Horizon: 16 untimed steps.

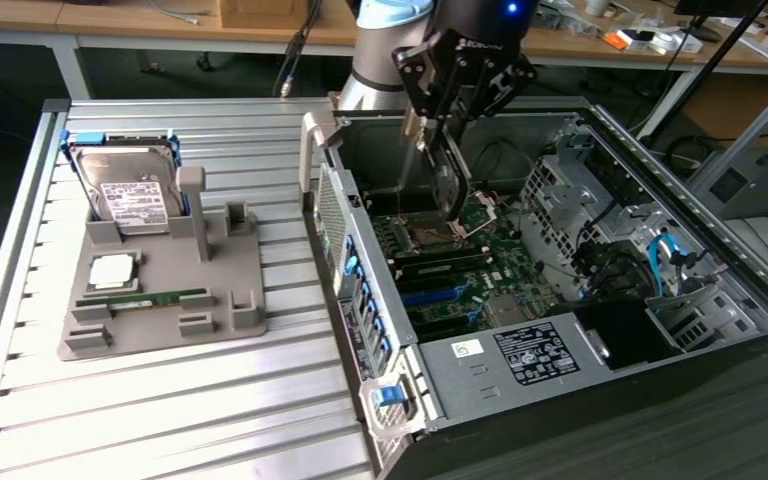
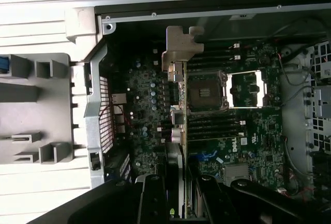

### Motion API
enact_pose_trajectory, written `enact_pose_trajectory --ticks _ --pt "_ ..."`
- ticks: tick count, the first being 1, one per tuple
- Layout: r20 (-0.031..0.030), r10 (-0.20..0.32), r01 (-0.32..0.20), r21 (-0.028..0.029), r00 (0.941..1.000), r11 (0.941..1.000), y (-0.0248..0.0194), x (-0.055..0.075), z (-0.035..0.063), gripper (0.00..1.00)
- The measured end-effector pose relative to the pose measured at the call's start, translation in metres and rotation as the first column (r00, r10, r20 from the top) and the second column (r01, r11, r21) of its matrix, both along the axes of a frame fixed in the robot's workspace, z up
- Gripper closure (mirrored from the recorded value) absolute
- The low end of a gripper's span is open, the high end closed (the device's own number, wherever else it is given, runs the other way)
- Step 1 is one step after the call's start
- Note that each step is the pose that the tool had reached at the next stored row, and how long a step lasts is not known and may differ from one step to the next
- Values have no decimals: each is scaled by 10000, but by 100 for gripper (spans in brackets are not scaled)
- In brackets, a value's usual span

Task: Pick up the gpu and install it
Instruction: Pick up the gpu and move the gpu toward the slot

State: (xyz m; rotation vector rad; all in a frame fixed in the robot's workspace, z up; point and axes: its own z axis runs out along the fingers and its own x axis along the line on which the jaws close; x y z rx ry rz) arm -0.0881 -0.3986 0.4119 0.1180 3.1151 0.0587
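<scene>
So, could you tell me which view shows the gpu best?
The wrist view: the gpu runs edge-on from the gripper, its silvery bracket plain. The exterior view shows it dark and thin, hanging over the motherboard.

Dark gpu (image 1: pixel 448 190); green motherboard (image 1: pixel 511 270)

This looks like a robotics lab or electronics workshop. An opened desktop computer case (image 1: pixel 335 215) lies beneath the fingers (image 2: pixel 152 198) on a ribbed aluminium table (image 1: pixel 157 410). A grey parts fixture (image 1: pixel 231 310) sits alongside, with cable-strewn wooden workbenches (image 1: pixel 131 25) beyond.
</scene>
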Motion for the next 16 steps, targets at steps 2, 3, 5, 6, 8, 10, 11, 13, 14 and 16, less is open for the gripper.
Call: enact_pose_trajectory --ticks 2,3,5,6,8,10,11,13,14,16 --pt "0 0 0 -4 10000 10000 0 12 -2 73" --pt "0 0 0 -5 10000 10000 0 18 -4 73" --pt "0 0 0 -9 10000 10000 -1 30 -6 73" --pt "0 0 0 -12 10000 10000 -1 39 -8 73" --pt "-1 0 0 -17 10000 10000 -1 54 -11 73" --pt "0 0 0 -19 10000 10000 -1 66 -13 73" --pt "0 0 0 -21 10000 10000 -2 71 -14 73" --pt "0 0 0 -22 10000 10000 -2 83 -16 73" --pt "0 0 0 -23 10000 10000 -2 88 -17 73" --pt "0 0 0 -26 10000 10000 -2 99 -19 73"
